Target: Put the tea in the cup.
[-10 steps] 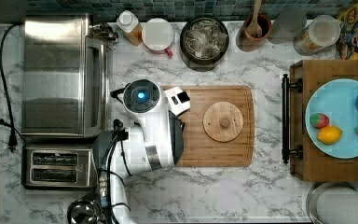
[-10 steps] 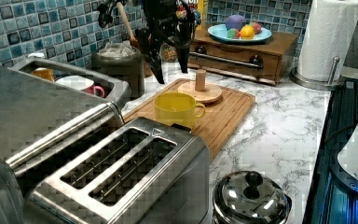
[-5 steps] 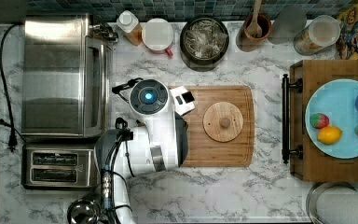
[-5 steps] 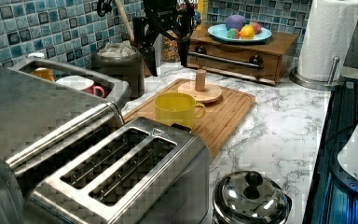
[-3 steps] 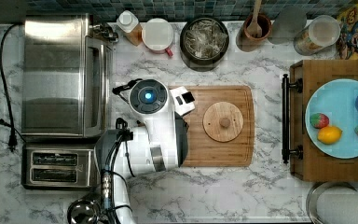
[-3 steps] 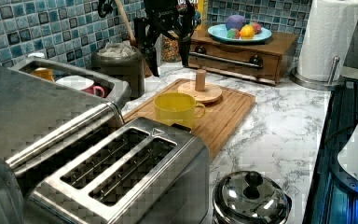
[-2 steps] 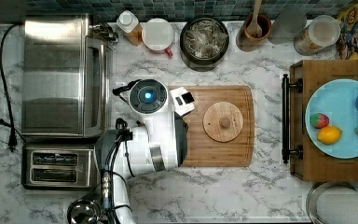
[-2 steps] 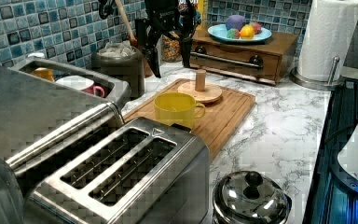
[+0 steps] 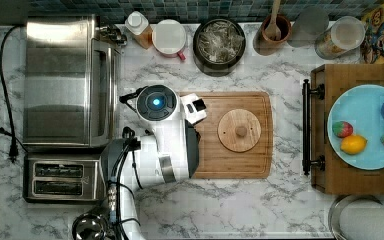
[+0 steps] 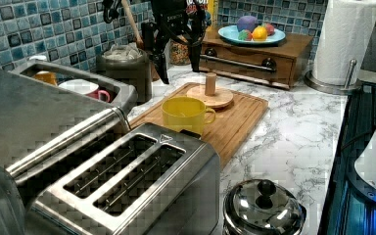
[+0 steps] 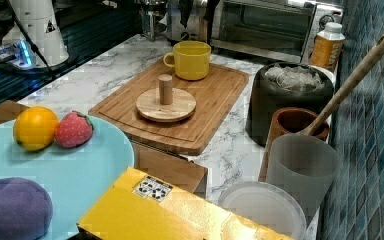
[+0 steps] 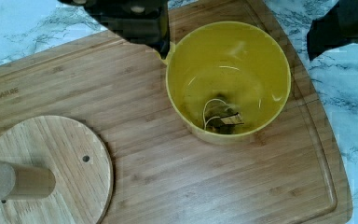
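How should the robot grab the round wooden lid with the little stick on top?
It would be best to pinch the upright peg in the middle of the round wooden lid, coming straight down from above. The disc lies flat on the bamboo cutting board, so its thin edge offers little to hold, while the peg stands up free.

Yellow mug on a brown striped board; white, grey-veined desk; blue tiles; black jar.
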Motion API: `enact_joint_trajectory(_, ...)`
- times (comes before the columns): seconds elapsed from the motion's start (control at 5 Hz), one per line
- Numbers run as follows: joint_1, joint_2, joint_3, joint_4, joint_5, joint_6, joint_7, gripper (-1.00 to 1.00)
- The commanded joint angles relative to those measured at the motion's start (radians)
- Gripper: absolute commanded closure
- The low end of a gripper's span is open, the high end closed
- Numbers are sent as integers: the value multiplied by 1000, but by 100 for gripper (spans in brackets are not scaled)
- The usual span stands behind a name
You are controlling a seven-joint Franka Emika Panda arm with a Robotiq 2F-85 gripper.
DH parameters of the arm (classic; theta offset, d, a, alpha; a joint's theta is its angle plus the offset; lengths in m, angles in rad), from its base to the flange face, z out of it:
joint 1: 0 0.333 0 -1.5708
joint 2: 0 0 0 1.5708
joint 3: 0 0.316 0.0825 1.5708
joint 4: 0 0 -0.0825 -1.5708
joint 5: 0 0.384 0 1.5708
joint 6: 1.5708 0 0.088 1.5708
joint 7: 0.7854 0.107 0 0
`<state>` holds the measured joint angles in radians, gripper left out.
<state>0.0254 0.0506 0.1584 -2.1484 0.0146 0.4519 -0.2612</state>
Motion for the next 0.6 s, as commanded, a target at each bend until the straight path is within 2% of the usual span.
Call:
enact_joint_trajectory(0.2,0,-23,-3,28,14,14,-23,-100)
enact_joint_trajectory(0.6,8,-23,-11,28,14,14,-23,-100)
